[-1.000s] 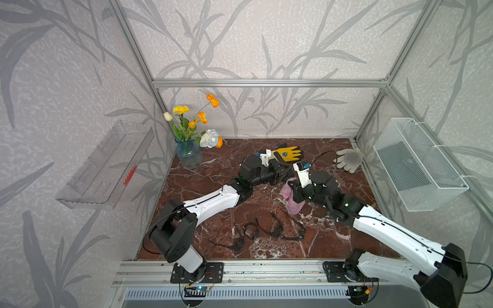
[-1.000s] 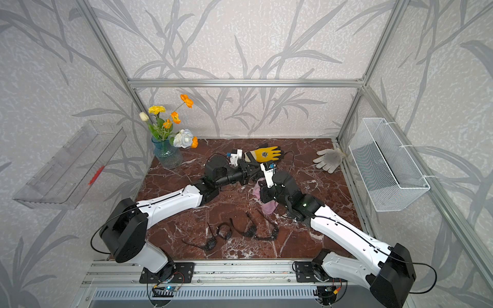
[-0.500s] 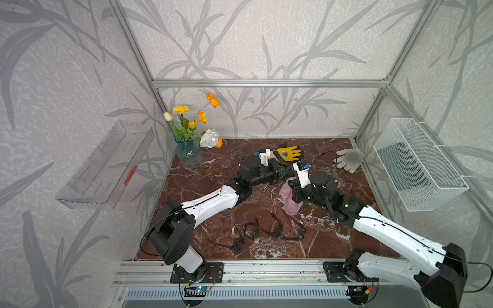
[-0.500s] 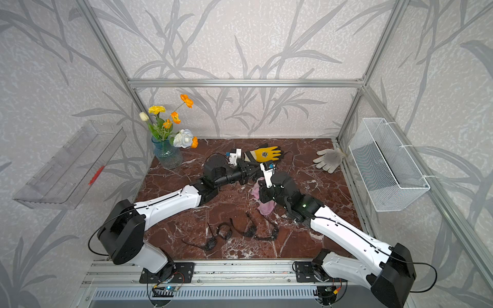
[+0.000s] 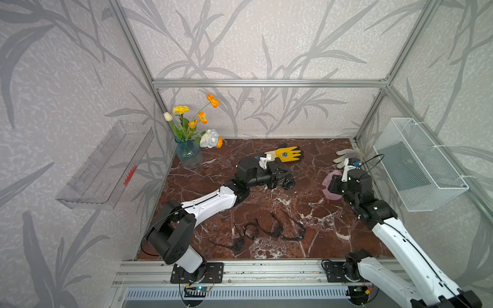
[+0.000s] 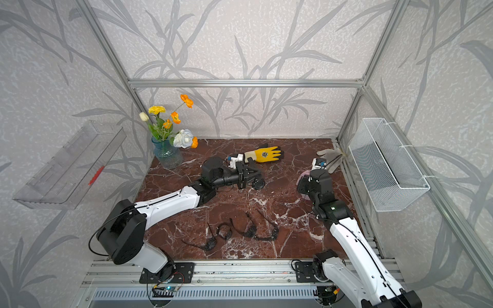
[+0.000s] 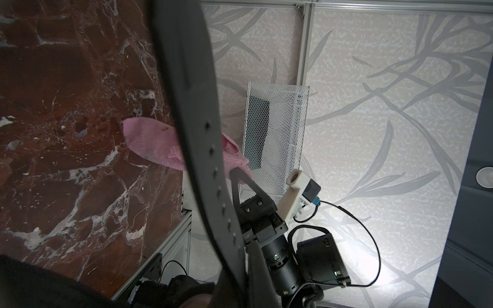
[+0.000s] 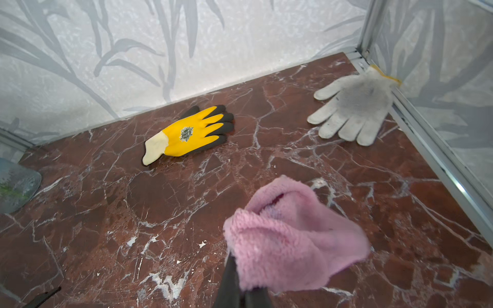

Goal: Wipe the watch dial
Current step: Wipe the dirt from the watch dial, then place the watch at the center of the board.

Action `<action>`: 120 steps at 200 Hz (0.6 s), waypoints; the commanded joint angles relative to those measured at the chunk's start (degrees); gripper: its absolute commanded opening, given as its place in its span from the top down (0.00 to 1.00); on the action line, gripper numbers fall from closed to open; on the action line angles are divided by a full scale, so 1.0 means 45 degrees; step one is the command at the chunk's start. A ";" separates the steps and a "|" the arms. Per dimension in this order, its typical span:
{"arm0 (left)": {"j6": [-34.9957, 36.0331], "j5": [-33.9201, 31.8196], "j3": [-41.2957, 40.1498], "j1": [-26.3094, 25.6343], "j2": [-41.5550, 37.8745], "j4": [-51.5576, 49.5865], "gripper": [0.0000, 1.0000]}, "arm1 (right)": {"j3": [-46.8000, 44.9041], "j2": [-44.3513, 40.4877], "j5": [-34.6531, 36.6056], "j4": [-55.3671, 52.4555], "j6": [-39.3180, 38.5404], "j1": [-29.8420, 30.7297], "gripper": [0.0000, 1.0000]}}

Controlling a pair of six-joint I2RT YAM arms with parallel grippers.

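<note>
Your left gripper (image 5: 282, 176) pinches the watch (image 5: 289, 184) near the yellow glove (image 5: 289, 154), steadying it. Your right gripper (image 8: 241, 289) pinches the cloth (image 8: 293, 234) for wiping.

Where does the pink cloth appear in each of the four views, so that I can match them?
Top views: in both, the pink cloth is right of centre, near the table's right edge.
Left wrist: left of centre, crossed by the dark watch strap.
Right wrist: lower right, bunched, close to the camera.
Shared landmark: the red marble table, seen in all four.
</note>
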 commanded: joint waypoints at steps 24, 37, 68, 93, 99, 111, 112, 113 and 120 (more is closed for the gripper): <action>-0.0105 0.2117 0.0356 0.0642 -0.0207 -0.0607 1.00 | -0.1633 -0.1007 -0.1703 -0.0706 0.0660 -0.1114 1.00; 0.0072 0.2236 0.0348 0.0802 -0.0242 -0.1256 1.00 | -0.2222 -0.1006 -0.1940 -0.0564 0.0934 -0.1164 1.00; -0.1224 0.2637 -0.0179 0.1105 0.0105 0.0377 1.00 | -0.3347 -0.1029 -0.2467 0.0101 0.1716 -0.1179 1.00; -0.1218 0.2734 -0.0724 0.1350 0.0240 0.0554 1.00 | -0.3704 -0.1087 -0.2652 0.0390 0.1774 -0.1179 1.00; -0.1304 0.2772 -0.0909 0.1444 0.0330 0.0647 1.00 | -0.3767 -0.1122 -0.2696 0.0429 0.1774 -0.1179 1.00; -0.1785 0.2796 -0.1317 0.1631 0.0559 0.1362 1.00 | -0.3869 -0.1139 -0.2769 0.0457 0.1774 -0.1189 1.00; -0.1836 0.2794 -0.1350 0.1645 0.0570 0.1443 1.00 | -0.3881 -0.1143 -0.2774 0.0464 0.1774 -0.1184 1.00; -0.1881 0.2794 -0.1376 0.1672 0.0576 0.1523 1.00 | -0.3886 -0.1145 -0.2777 0.0468 0.1774 -0.1172 1.00; -0.2179 0.2790 -0.1565 0.1737 0.0780 0.2044 1.00 | -0.3940 -0.1144 -0.2851 0.0452 0.1774 -0.1179 1.00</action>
